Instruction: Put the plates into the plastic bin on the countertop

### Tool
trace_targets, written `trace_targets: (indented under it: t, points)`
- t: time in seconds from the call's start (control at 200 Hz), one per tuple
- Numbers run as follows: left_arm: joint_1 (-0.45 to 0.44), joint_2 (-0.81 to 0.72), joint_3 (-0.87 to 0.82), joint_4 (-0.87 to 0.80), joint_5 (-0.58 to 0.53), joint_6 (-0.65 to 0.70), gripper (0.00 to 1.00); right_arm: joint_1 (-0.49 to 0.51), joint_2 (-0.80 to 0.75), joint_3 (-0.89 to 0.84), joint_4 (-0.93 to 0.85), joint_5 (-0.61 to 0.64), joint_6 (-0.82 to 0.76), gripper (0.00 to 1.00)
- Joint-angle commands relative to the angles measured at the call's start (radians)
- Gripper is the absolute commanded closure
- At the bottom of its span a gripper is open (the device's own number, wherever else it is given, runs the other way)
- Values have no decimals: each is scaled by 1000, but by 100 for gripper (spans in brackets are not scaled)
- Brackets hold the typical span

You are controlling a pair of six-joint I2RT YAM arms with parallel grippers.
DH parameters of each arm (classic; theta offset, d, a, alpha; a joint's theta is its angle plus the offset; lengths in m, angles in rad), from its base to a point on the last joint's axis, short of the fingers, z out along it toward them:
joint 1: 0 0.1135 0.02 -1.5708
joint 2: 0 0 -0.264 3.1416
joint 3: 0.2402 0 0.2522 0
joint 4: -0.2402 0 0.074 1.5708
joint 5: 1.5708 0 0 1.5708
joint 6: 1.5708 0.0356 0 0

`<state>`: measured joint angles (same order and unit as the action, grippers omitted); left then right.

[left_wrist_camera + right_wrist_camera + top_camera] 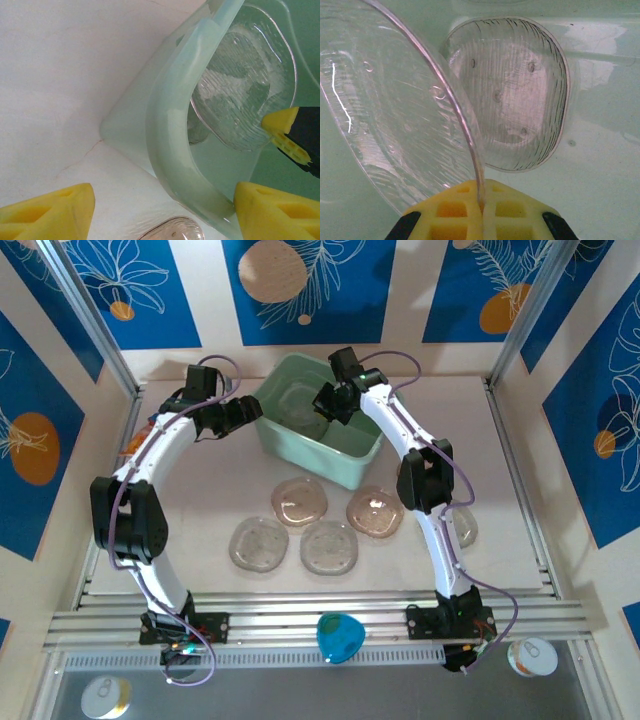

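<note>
The mint-green plastic bin [345, 455] stands at the back of the beige countertop [210, 490]. My right gripper [330, 405] reaches into it, shut on the rim of a clear plate [395, 110] that hangs tilted above another clear plate [515, 95] lying on the bin floor. My left gripper [245, 410] is open at the bin's near-left corner, its yellow fingertips [50, 210] straddling the rolled rim [170, 150] without touching it. Several more plates lie in front of the bin: pinkish ones [300, 502] [375, 510] and greyish ones [260, 543] [330, 547].
Another plate [465, 527] lies half hidden behind the right arm. A blue object [338, 637] sits on the front rail, with a can near each front corner [105, 695] [530, 655]. Metal posts and rails frame the counter.
</note>
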<state>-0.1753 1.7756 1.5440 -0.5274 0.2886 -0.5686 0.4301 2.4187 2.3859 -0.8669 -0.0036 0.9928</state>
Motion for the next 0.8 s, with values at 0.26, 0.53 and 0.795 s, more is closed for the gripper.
trace_targets:
  t: [0.26, 0.53, 0.795]
  points:
    - [-15, 10, -33, -7, 3, -3, 27, -5, 75, 38, -40, -3, 37, 100]
    - [-20, 8, -33, -3, 0, -7, 28, -5, 108, 45, -48, 11, 52, 100]
    - [-23, -9, -33, -14, -1, -1, 27, -2, 137, 62, -61, 8, 65, 87]
